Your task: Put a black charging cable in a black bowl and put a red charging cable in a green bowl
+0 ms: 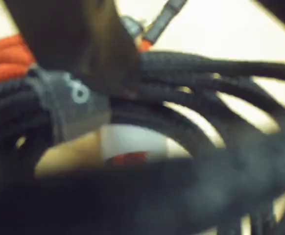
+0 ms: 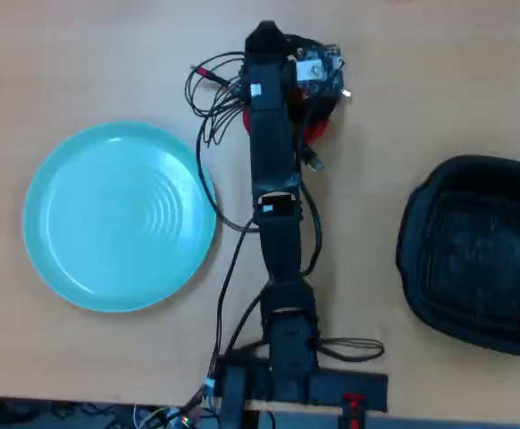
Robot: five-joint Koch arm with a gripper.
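arm: stretched to far table centre, gripper (image 2: 262,40) low over black charging cable (image 1: 216,93) to pick it | jaws: cannot tell, blurred | red charging cable (image 2: 318,130) adjacent, part-hidden | green bowl (image 2: 63,268) left, black bowl (image 2: 421,223) right, both empty

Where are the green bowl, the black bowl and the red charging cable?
green bowl (image 2: 72,268), overhead view, bare rim area.
black bowl (image 2: 474,246), overhead view, ridged inner floor.
red charging cable (image 1: 5,58), wrist view, coil at left edge.
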